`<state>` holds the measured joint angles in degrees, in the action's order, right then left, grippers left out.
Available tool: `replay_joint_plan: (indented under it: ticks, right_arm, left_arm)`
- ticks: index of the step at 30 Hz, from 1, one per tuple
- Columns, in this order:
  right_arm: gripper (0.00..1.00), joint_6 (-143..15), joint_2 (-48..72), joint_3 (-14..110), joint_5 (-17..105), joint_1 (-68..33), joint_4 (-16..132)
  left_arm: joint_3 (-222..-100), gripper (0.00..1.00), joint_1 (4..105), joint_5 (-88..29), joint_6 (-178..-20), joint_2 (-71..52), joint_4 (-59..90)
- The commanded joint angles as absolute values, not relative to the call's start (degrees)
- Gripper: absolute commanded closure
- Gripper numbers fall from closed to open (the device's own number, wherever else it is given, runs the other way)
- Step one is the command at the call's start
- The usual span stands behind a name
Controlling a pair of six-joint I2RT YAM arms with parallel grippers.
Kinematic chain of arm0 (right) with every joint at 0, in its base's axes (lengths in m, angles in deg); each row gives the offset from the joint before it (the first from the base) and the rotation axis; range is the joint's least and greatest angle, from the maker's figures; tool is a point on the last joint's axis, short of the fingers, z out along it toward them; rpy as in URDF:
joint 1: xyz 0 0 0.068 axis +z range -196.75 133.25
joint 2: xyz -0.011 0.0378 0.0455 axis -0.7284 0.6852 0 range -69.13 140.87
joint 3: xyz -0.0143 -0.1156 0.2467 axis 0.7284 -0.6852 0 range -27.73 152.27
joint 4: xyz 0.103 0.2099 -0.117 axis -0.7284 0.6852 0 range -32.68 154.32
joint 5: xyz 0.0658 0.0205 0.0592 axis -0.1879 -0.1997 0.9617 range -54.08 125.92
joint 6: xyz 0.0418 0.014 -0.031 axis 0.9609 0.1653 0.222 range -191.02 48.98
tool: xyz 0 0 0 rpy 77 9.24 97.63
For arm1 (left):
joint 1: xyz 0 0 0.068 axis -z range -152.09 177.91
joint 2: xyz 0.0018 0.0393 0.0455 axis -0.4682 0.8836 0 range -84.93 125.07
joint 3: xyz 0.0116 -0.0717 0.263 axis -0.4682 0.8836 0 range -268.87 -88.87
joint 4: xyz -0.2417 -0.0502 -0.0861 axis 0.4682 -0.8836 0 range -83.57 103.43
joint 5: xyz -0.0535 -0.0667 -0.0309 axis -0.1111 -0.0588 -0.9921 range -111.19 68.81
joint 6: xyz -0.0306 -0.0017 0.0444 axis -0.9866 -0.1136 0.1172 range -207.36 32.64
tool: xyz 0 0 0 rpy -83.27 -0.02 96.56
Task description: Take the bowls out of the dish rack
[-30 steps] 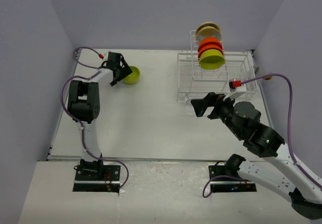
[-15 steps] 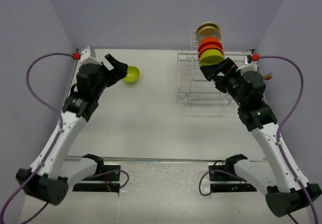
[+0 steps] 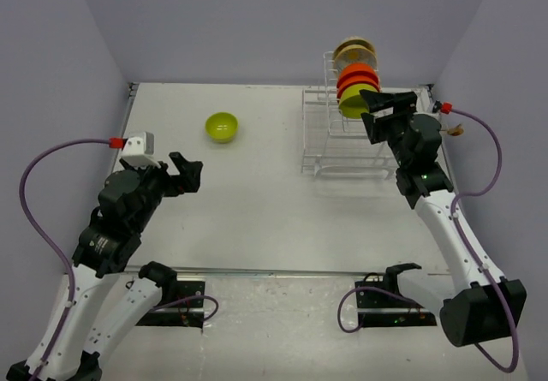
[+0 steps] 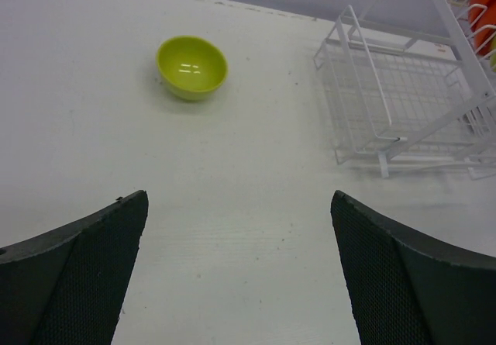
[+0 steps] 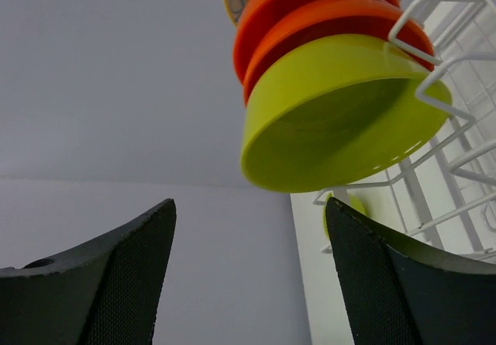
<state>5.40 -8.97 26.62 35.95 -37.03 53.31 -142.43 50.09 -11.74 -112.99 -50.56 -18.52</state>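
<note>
Fingers of right end effector [image 3: 390, 107] spread, empty, just beside lime-green bowl [image 3: 355, 105] standing on edge in dish rack [image 3: 342, 151] upright section. Orange-red bowls [image 3: 358, 78] and floral bowl [image 3: 354, 51] slotted behind it. Left end effector [image 3: 186, 169] spread, empty, over desk [image 3: 257, 201]. Well apart from rack, second lime-green bowl [image 3: 222, 126] sits upright on desk.

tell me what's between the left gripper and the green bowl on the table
Just bare table between the left gripper and lime-green bowl; the left wrist view shows it.

No readable text, label, brand, number or sign appears in any view.
</note>
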Motion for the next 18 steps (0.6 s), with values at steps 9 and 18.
replay_joint_plan:
  ticks: [9, 18]
  right_arm:
    - [0.31, 14.32, -3.66, 27.99, 26.96, -37.17, 49.14]
    - [0.55, 15.11, -1.90, 27.11, 23.09, -37.17, 47.82]
  left_arm:
    - [-133.87, 0.00, 49.97, -9.32, -106.96, -60.93, -14.61]
    - [-133.17, 0.00, 49.97, -12.76, -106.96, -58.83, -14.35]
